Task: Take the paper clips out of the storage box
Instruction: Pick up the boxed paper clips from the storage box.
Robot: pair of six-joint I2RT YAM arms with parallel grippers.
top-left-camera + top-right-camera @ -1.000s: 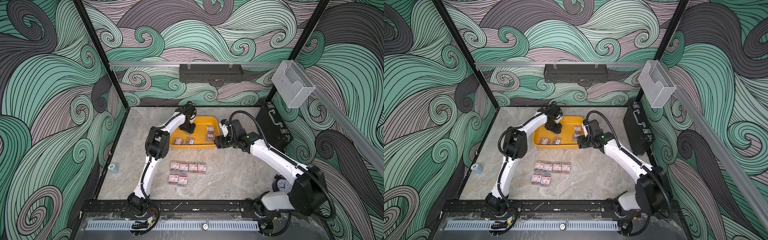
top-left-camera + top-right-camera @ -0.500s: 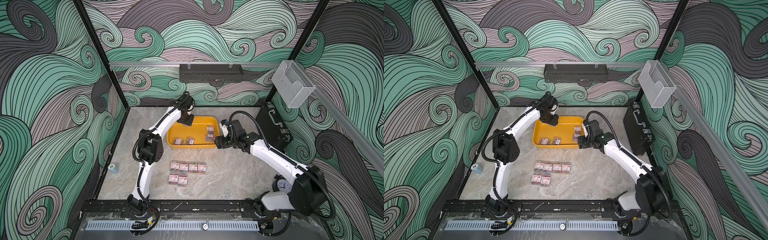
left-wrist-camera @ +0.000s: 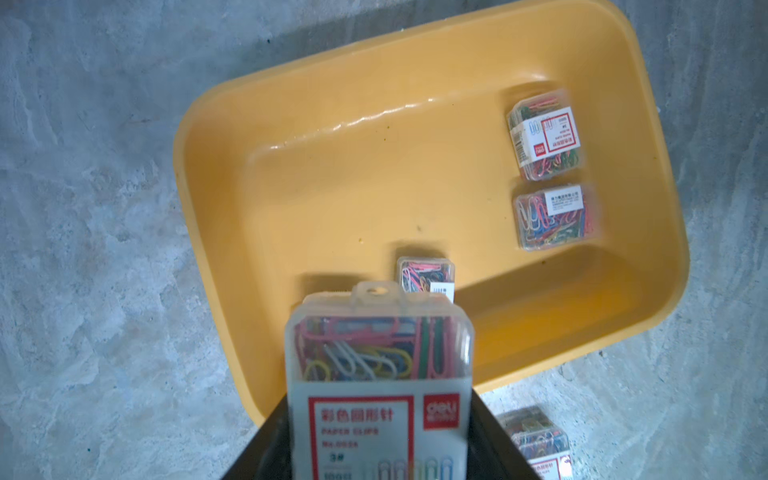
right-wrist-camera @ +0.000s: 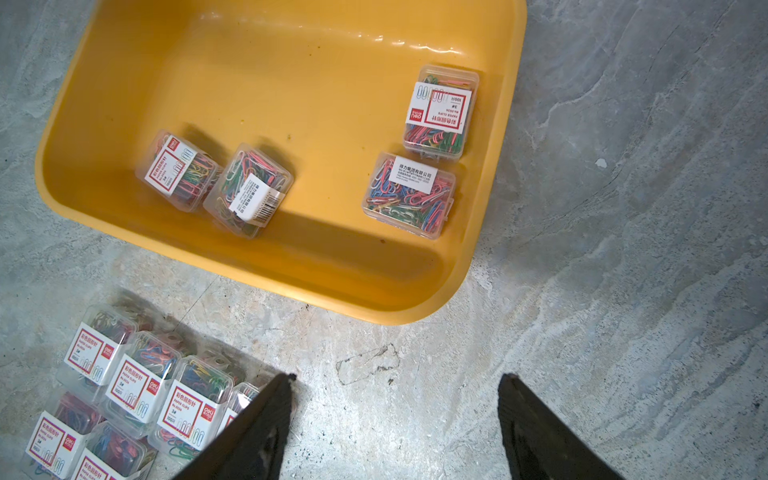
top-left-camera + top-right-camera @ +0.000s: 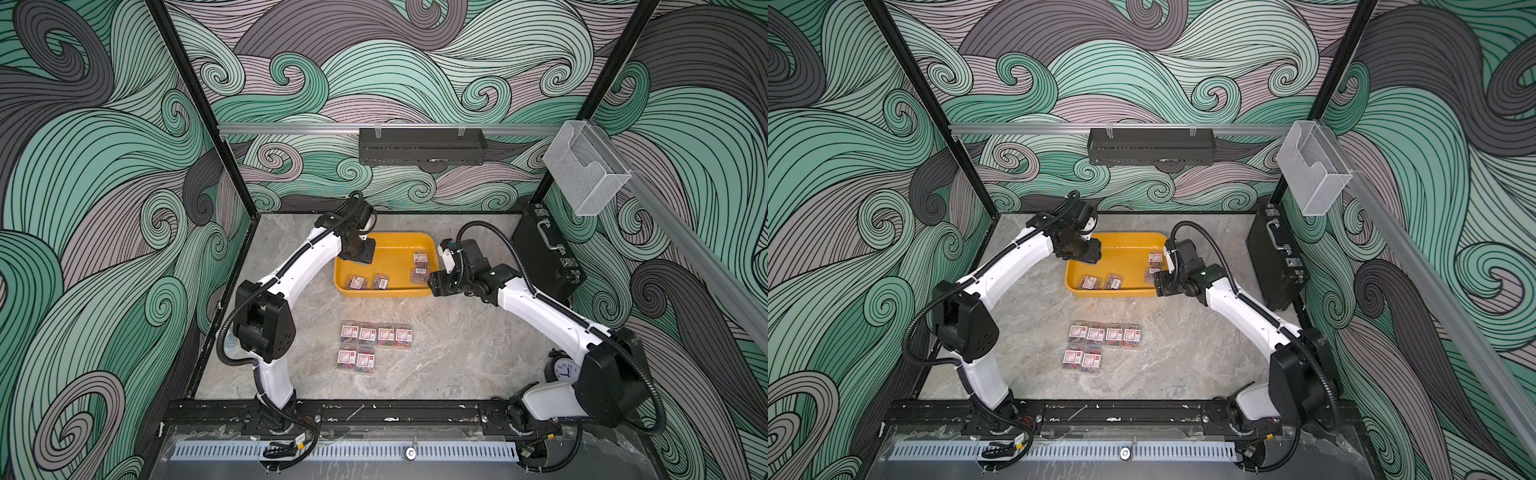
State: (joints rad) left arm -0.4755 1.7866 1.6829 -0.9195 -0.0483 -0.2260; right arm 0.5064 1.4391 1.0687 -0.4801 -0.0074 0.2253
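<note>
The yellow storage box point(image 5: 382, 293) point(image 5: 1113, 291) lies at the back middle of the table. Several boxes of paper clips point(image 5: 356, 282) point(image 4: 434, 116) are still inside it. My left gripper point(image 5: 360, 257) point(image 3: 380, 436) hangs over the storage box's back left corner, shut on one clear box of paper clips point(image 3: 380, 374) with its red-and-white label facing the wrist camera. Several more boxes of paper clips point(image 5: 376, 334) point(image 4: 137, 382) lie in two rows on the table in front. My right gripper point(image 5: 436, 286) point(image 4: 397, 378) is open over bare table by the front right corner.
A black briefcase point(image 5: 544, 253) stands against the right wall. Above it a wire-mesh bin point(image 5: 582, 170) hangs on the wall. A black shelf point(image 5: 422, 145) is fixed to the back wall. A small clock point(image 5: 563, 370) sits by the right arm's base.
The left arm's elbow has swung out to the left and toward the front. Its gripper stays over the storage box's back left with the box in it. The right arm has not moved.
</note>
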